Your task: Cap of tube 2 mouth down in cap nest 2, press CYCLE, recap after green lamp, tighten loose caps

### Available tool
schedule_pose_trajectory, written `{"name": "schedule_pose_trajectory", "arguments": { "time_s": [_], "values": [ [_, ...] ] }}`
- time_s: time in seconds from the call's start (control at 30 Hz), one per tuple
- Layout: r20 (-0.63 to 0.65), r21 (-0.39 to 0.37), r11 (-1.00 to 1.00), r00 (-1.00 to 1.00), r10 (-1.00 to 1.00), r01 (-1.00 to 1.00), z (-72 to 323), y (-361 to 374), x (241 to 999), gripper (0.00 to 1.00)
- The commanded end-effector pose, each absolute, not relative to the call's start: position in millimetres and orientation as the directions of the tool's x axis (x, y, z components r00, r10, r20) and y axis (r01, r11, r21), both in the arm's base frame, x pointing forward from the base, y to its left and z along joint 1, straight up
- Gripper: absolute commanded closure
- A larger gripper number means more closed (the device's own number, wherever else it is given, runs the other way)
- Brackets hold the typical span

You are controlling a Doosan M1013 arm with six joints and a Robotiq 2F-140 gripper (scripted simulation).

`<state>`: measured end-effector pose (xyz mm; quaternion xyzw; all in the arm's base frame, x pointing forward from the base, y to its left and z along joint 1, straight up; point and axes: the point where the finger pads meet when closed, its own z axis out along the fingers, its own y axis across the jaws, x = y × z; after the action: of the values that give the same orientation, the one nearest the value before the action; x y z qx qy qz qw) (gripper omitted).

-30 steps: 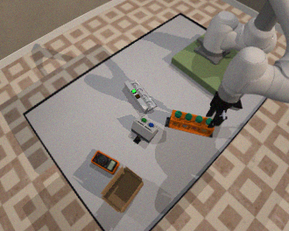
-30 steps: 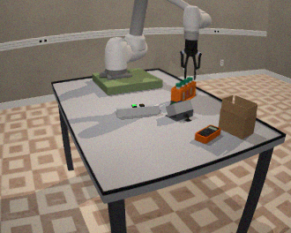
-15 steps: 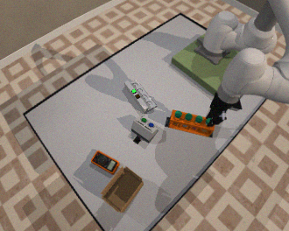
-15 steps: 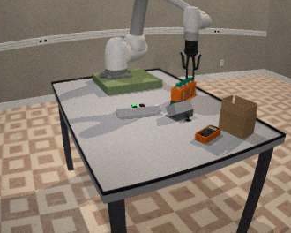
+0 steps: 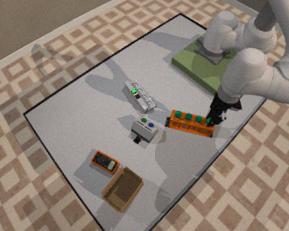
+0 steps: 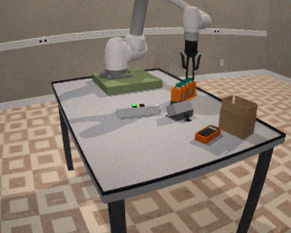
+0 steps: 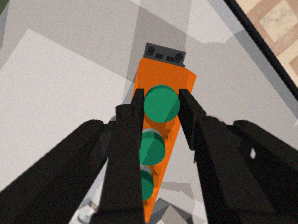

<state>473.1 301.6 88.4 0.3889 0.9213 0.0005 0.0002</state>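
Observation:
The orange decapping station (image 5: 190, 123) holds four tubes with green caps, all on. In the wrist view my gripper (image 7: 161, 101) stands over the end tube nearest the table's edge. Its two black fingers touch both sides of that green cap (image 7: 161, 104), so it is shut on it. Two more caps (image 7: 151, 148) show behind it in the row. From the top and exterior views the gripper (image 5: 214, 119) points straight down at that end of the station (image 6: 183, 91). The cap tray (image 5: 140, 96) lies beyond, with its green lamp (image 5: 133, 90) lit and its nests empty.
The grey key housing (image 5: 144, 129) with the blue and green keys sits between tray and station. An orange multimeter (image 5: 105, 161) and an open cardboard box (image 5: 123, 188) lie near the front corner. The arm's green base plate (image 5: 200, 63) is close behind. The table edge runs near the station.

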Motion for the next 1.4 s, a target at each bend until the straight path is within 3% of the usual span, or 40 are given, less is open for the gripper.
{"name": "schedule_pose_trajectory", "arguments": {
  "time_s": [0.0, 0.83, 0.87, 1.37],
  "values": [
    [0.0, 0.002, 0.65, -0.65, 0.76, 0.76, 89.0, 301.9, 473.5, 0.7],
    [0.001, 0.002, 0.294, -0.294, 0.956, 0.956, 88.8, 301.9, 473.5, 0.7],
    [0.001, 0.002, 0.294, -0.294, 0.956, 0.956, 89.0, 301.9, 473.5, 0.59],
    [0.001, 0.002, 0.294, -0.294, 0.956, 0.956, 97.9, 301.8, 473.4, 0.59]
  ]
}}
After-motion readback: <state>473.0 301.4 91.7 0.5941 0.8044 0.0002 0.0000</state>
